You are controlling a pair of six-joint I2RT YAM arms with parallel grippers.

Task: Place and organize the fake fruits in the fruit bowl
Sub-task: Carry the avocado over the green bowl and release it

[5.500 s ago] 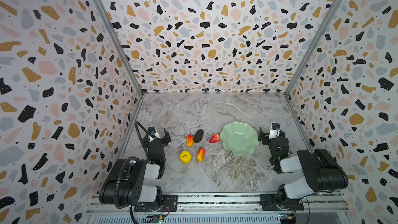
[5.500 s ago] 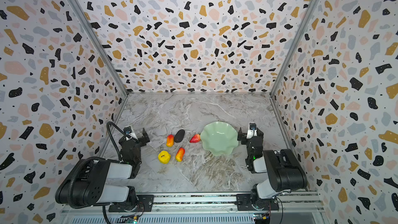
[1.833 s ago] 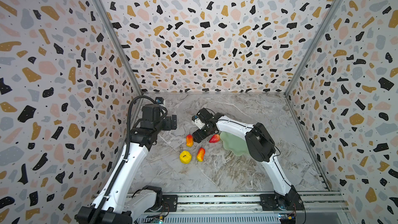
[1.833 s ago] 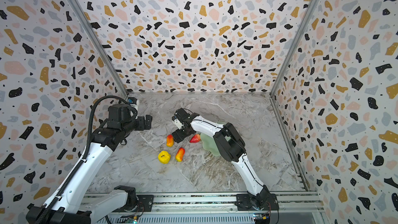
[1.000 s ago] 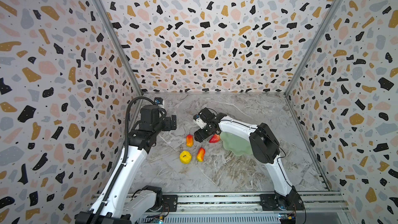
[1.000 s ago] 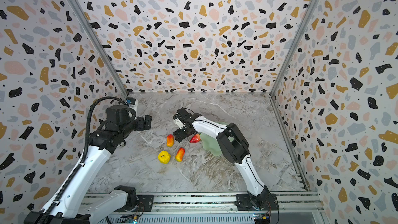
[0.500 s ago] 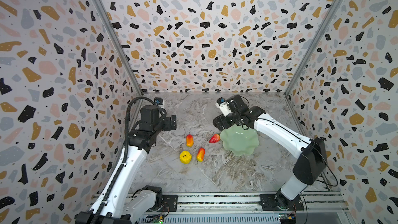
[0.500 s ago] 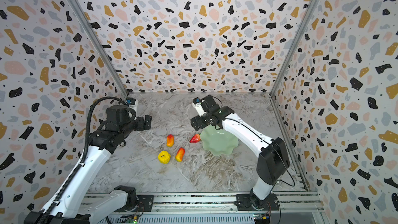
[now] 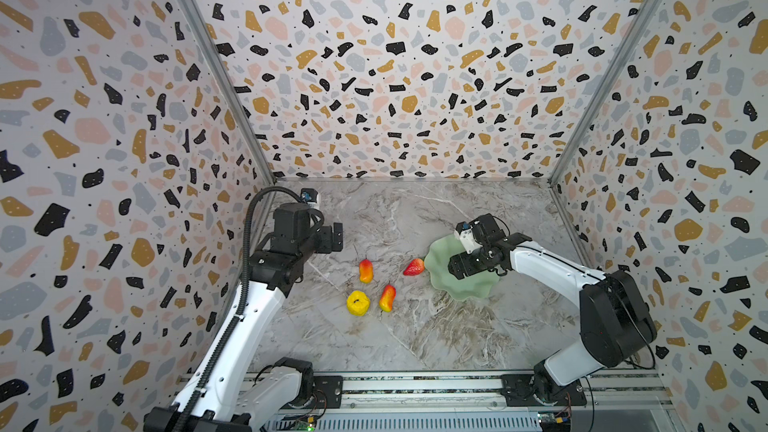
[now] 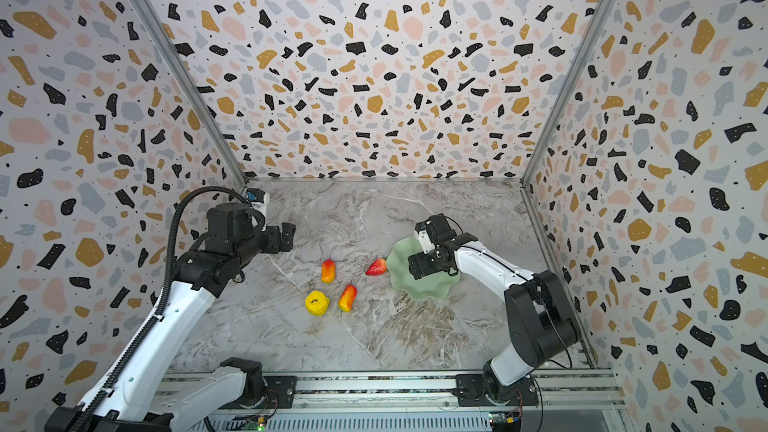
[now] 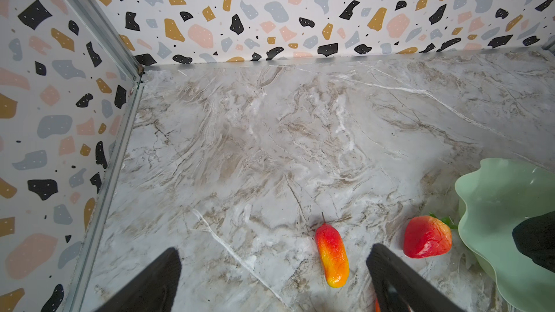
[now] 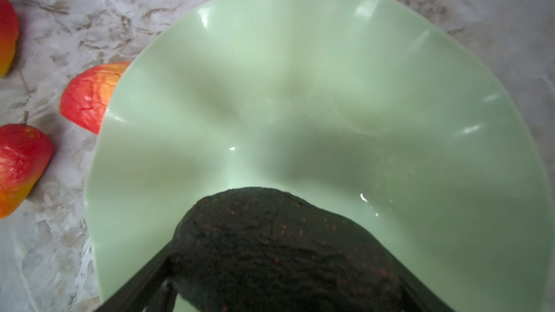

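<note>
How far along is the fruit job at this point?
Done: nothing; the fruit bowl holds no fruit yet. In hand: the right gripper holds the avocado in its fingers over the bowl. Left: release it, then move the strawberry, two mangoes and the yellow fruit, all on the table. The left gripper hangs open, empty.

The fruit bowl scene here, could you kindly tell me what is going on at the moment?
The right claw grips the dark avocado and holds it over the mint-green fruit bowl, not yet released. The left claw hovers open and empty above the marble table, near one mango. Four fruits lie on the table outside the bowl: that mango, a second mango, a bumpy yellow fruit, and a strawberry right beside the bowl's rim.
</note>
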